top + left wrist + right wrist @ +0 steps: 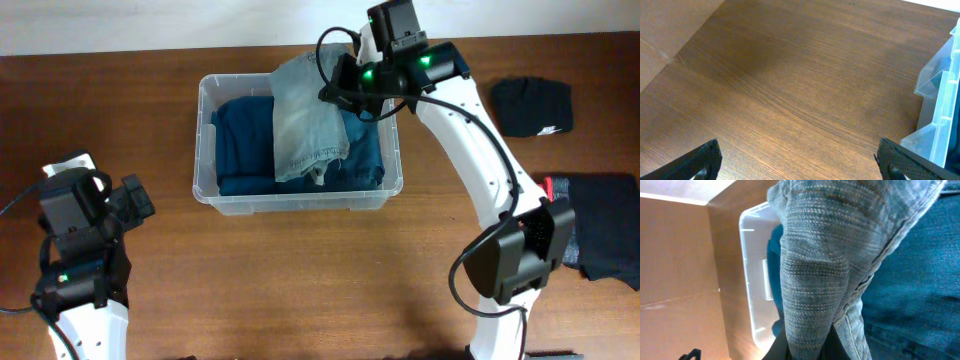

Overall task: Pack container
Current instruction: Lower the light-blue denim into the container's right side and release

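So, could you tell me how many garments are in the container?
2: a dark blue garment flat in the container, and a light denim garment on top. More may lie hidden underneath.

The table (300, 270) lies bare to the left of the container (203, 150) and on its near side, so passage there is open. Inside, a dark blue garment (240, 140) and light denim (305, 125) cover the floor. The right arm (480, 150) spans the far-right corner, and black clothes (535, 105) crowd the right edge.
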Controlling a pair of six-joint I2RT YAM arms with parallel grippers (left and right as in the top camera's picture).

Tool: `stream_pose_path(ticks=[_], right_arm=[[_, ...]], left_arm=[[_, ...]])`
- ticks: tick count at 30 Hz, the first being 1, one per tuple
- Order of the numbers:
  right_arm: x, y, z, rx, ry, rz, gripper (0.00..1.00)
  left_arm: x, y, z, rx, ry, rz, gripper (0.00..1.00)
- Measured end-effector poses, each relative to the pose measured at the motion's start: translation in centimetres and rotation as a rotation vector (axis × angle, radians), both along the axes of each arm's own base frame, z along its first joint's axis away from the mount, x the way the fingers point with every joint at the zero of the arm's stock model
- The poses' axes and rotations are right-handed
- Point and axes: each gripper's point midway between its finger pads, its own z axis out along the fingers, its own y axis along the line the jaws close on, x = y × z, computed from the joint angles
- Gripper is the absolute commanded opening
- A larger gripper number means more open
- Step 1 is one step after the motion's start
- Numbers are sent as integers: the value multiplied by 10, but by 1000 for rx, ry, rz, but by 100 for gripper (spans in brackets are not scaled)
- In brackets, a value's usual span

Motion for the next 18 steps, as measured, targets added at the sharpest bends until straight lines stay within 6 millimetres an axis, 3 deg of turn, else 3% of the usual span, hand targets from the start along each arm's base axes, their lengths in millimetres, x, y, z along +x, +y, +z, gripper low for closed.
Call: stream_pose_path(ticks=[6, 8, 10, 14, 15, 18], right_arm=[[0, -15, -9, -51, 28, -37, 9], [0, -23, -12, -64, 41, -48, 15], [1, -33, -15, -77, 58, -62, 29], [5, -52, -18, -98, 59, -80, 69], [6, -56, -19, -107, 57, -83, 73], [7, -63, -22, -132, 55, -90, 74]], left_arm=[[0, 0, 0, 0, 0, 0, 99], [0, 0, 0, 0, 0, 0, 99], [0, 0, 0, 0, 0, 0, 99], [0, 0, 0, 0, 0, 1, 99], [0, 0, 0, 0, 0, 0, 99], [0, 0, 0, 0, 0, 0, 99]])
